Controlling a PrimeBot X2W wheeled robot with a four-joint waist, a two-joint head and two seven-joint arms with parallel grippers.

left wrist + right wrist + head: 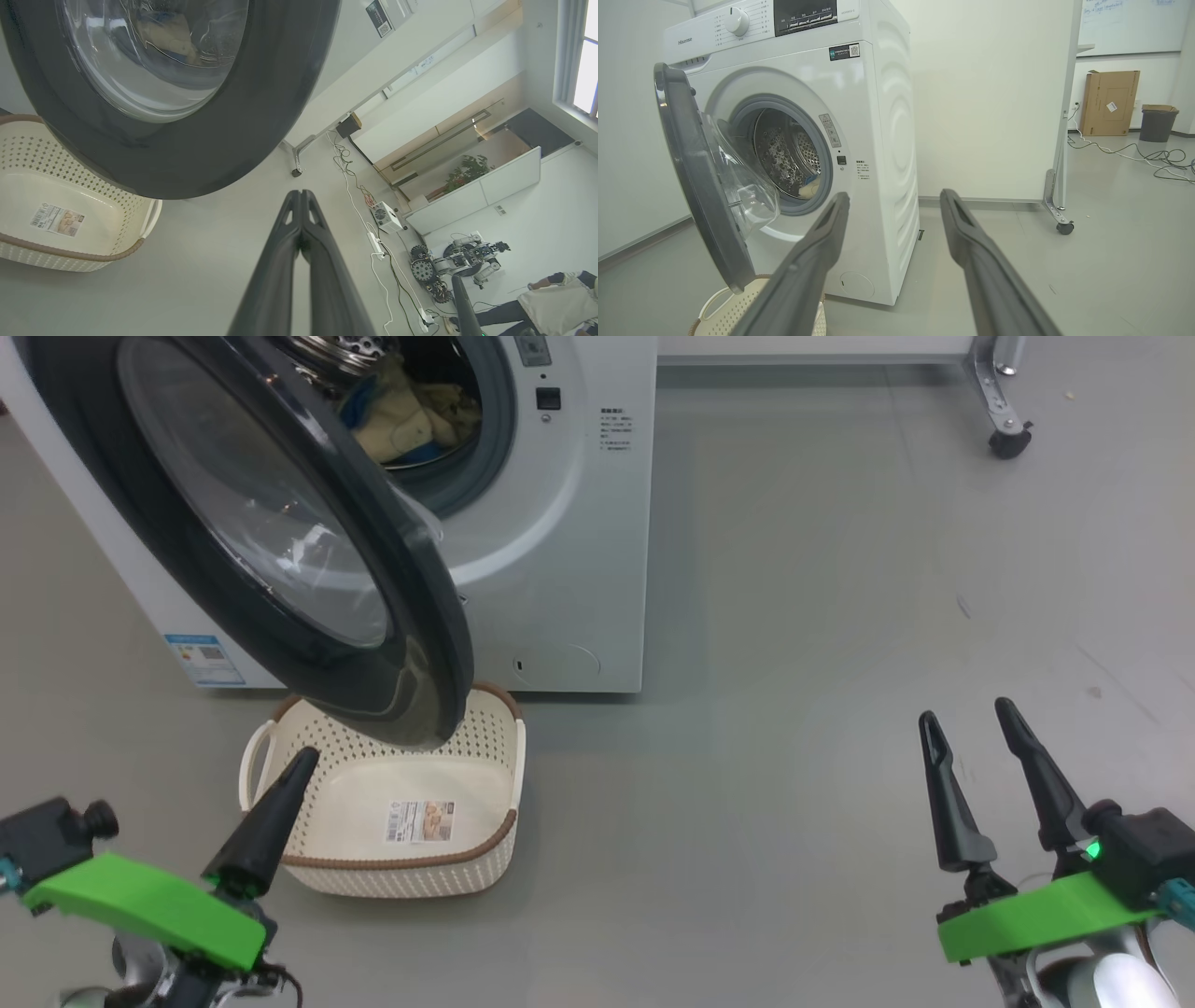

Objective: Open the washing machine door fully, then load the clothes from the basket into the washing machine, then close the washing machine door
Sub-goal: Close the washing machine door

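The white washing machine (569, 541) stands at the upper left, and its round black door (280, 541) swings out, partly open, over the basket (411, 807). Cream-yellow clothes (415, 415) with a blue patch lie inside the steel drum (787, 156). The cream basket with a brown rim sits on the floor under the door and holds only its label. My left gripper (303, 761) is shut, its tip over the basket's left side, just below the door (154, 93) in the left wrist view. My right gripper (966, 714) is open and holds nothing, far right above bare floor.
A wheeled frame leg (1004, 401) stands at the upper right. In the right wrist view a cardboard box (1108, 102), a bin (1156, 122) and floor cables (1148, 158) lie behind. The left wrist view shows another robot (460, 261) and a person (551, 298) far off.
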